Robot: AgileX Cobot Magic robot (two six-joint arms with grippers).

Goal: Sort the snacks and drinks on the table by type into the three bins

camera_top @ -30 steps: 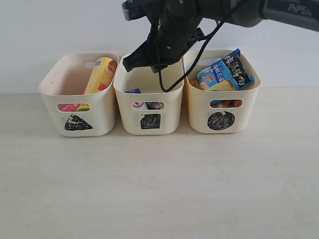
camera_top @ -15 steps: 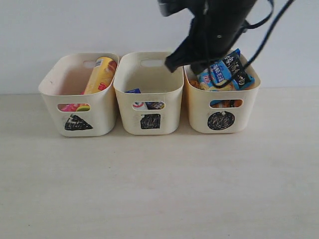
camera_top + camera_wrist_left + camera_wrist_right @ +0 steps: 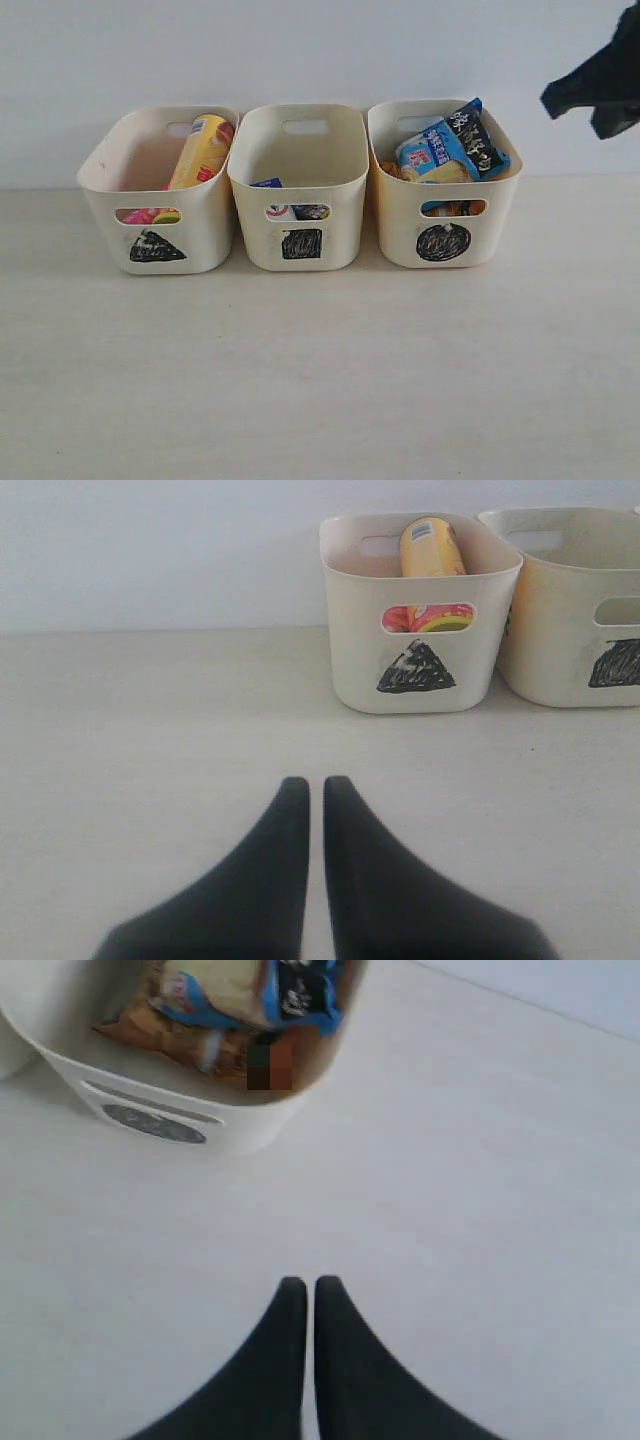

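Triangle bin (image 3: pixel 195 245): tubes (image 3: pixel 203 150); square bin (image 3: pixel 340 238): a small carton (image 3: pixel 267 184); circle bin (image 3: pixel 395 232): blue bag (image 3: pixel 450 145) over orange bag (image 3: pixel 160 1038) — crinkly. Left claw (image 3: pixel 315 785) and right claw (image 3: pixel 308 1285) are pressed together, empty.

The right gripper (image 3: pixel 309 1285), its two dark fingers pressed together and holding nothing, hangs over the pale table (image 3: pixel 480 1160), apart from a cream bin (image 3: pixel 240 1125) with a dark scribbled mark (image 3: pixel 155 1123) on its wall, containing an orange crinkly bag (image 3: pixel 170 1040) partly under a blue bag (image 3: pixel 262 990) with a black band.
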